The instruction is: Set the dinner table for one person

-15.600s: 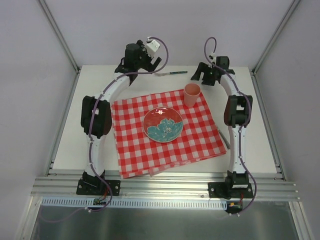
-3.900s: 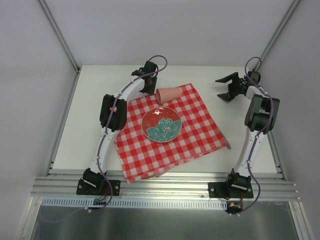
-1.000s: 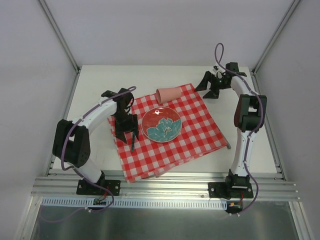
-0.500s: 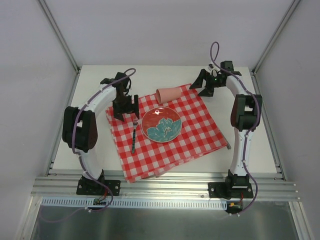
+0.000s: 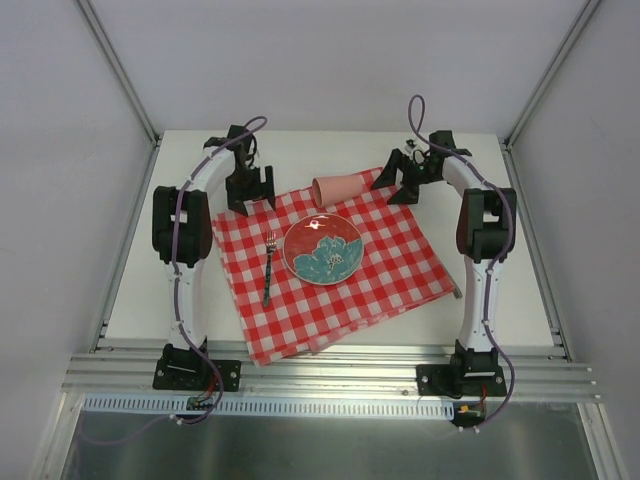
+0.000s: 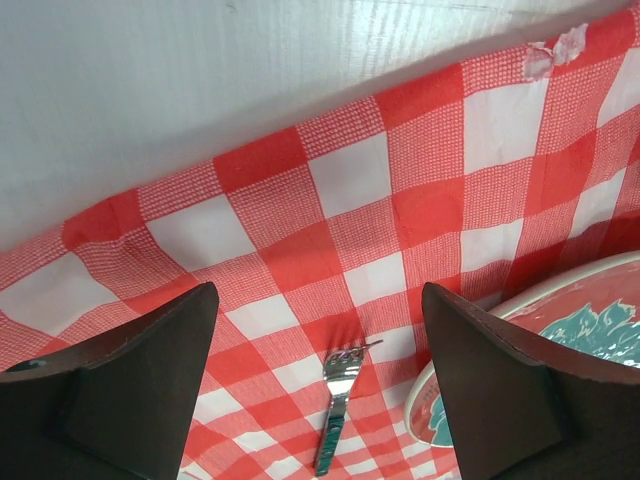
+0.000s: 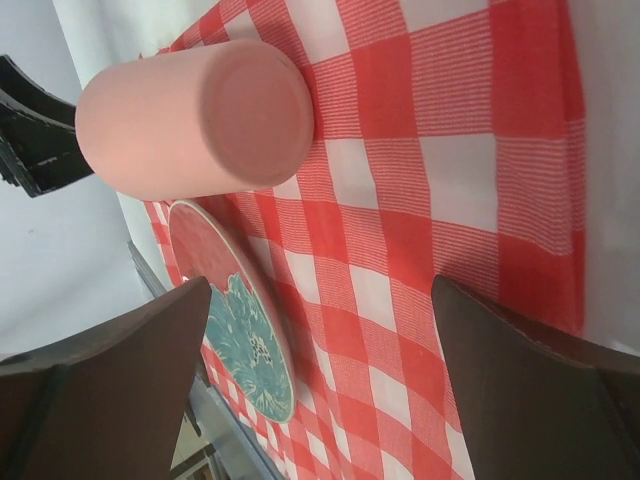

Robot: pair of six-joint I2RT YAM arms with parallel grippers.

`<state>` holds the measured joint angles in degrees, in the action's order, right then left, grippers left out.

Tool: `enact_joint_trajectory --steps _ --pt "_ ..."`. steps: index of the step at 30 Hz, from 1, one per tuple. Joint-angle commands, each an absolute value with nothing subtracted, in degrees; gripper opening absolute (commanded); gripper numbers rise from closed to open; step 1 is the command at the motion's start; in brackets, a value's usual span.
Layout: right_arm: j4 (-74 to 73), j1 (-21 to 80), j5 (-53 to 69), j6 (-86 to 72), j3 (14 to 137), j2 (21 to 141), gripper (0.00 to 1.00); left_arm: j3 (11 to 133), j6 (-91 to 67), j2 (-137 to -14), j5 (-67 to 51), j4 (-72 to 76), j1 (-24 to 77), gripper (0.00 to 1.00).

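The off-white dinner table [image 5: 170, 290] carries a red-and-white checked cloth [image 5: 390, 260]. A red plate with a teal flower [image 5: 324, 250] sits mid-cloth. A fork [image 5: 268, 268] lies on the cloth left of the plate, tines away from me. A pink cup [image 5: 337, 188] lies on its side at the cloth's far edge. My left gripper [image 5: 250, 192] is open and empty over the cloth's far-left corner; its wrist view shows the fork [image 6: 338, 400] and plate rim [image 6: 540, 370] below. My right gripper [image 5: 397, 183] is open and empty, just right of the cup [image 7: 190, 120].
A knife [image 5: 452, 286] lies partly hidden along the cloth's right edge. An aluminium rail [image 5: 330, 356] runs along the table's near edge. Grey walls enclose the left, back and right sides. The plate also shows in the right wrist view [image 7: 235, 330].
My left gripper let go of the fork beside the plate and drew back toward the far-left corner of the cloth. My right gripper moved left, closer to the tipped cup.
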<state>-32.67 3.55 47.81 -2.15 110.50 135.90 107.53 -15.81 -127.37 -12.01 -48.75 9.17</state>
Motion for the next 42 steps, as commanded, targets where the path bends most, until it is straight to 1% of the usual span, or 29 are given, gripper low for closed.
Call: enact_joint_trajectory --steps 1,6,10,16,21,27,29,31,33,34,35,36,40,42 --pt "-32.52 5.71 47.46 -1.05 113.02 136.58 0.97 110.65 -15.38 -127.88 -13.54 -51.24 7.65 0.83" --pt "-32.17 8.08 45.62 -1.58 114.35 137.90 0.97 111.27 -16.26 -128.93 -13.45 -51.50 6.15 0.83" --pt "-32.78 8.09 42.90 -2.55 114.08 138.25 0.97 113.99 -16.87 -131.30 -14.15 -52.73 5.63 0.82" --pt "-32.52 6.24 40.52 -6.94 109.87 137.11 0.97 120.75 -18.28 -135.96 -16.26 -54.40 5.10 0.82" --pt "-32.52 5.36 40.43 -7.91 106.18 135.97 0.97 129.71 -18.28 -140.70 -16.17 -54.75 4.92 0.80" --pt "-32.87 5.36 39.73 -7.30 106.35 135.09 0.97 138.68 -17.31 -145.72 -14.42 -54.06 4.92 0.80" --pt "-32.70 5.01 39.64 -6.59 106.70 134.65 0.97 140.87 -13.55 -145.64 -14.15 -53.35 5.01 0.79" --pt "-32.87 4.75 39.90 -6.33 107.05 134.12 0.97 141.50 -9.43 -143.45 -12.57 -51.86 5.01 0.81" --pt "-32.87 4.22 39.64 -6.24 107.05 133.86 0.97 140.37 -6.86 -140.90 -10.91 -51.50 5.10 0.84" --pt "-32.70 4.04 39.55 -6.50 107.05 133.86 0.97 139.06 -6.33 -137.58 -10.29 -51.59 5.18 0.85" --pt "-32.43 3.78 39.46 -6.85 107.05 133.86 0.97 135.39 -6.24 -135.55 -10.54 -51.59 5.19 0.85" --pt "-32.26 3.78 39.55 -6.94 107.05 133.94 0.97 132.74 -6.33 -131.00 -11.16 -51.59 5.19 0.86" --pt "-31.73 3.69 40.17 -7.21 107.31 134.38 0.97 116.77 -8.34 -121.22 -16.16 -53.08 5.27 0.88" --pt "-31.47 3.69 40.43 -7.56 106.70 134.47 0.97 112.70 -8.35 -118.84 -21.06 -55.27 5.27 0.88"
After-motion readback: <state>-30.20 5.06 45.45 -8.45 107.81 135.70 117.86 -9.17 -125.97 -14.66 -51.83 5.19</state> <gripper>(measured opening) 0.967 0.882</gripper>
